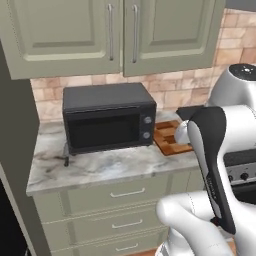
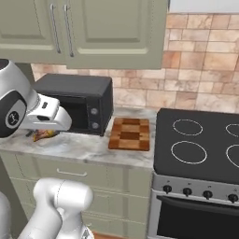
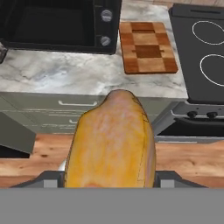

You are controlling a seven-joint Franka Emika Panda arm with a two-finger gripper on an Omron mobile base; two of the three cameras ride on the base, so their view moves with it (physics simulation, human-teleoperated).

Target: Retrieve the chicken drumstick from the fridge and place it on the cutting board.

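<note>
The chicken drumstick (image 3: 111,142) fills the lower middle of the hand view, a yellow-orange lumpy piece that rises from between the two dark finger tips of the gripper (image 3: 109,180). The finger tips press on its two sides, so the gripper is pinching the drumstick and carries it in the air, above the wooden floor and in front of the counter.

Farther ahead, on the marble counter (image 3: 87,76), lies the cutting board (image 3: 148,47), flat, with its checker pattern of light and dark brown. It is bare on top. The drumstick is well apart from it, lower in the hand view and a little to the left.

The board lies between two bigger things. On one side is the black microwave (image 1: 107,117), just beside the board; in the right base view (image 2: 77,102) its front edge is near the board's (image 2: 130,133) left edge. On the other side is the black stove top (image 2: 200,144) with white ring marks, which begins just past the board.

Under the counter are the grey-green drawers (image 1: 115,210), and above it the wall cabinets (image 1: 100,32) and the brick wall. In the left base view the white and dark arm covers the right part of the board (image 1: 167,135). In the right base view, the small coloured thing (image 2: 43,135) below the arm's hand is the held drumstick, in the air.
</note>
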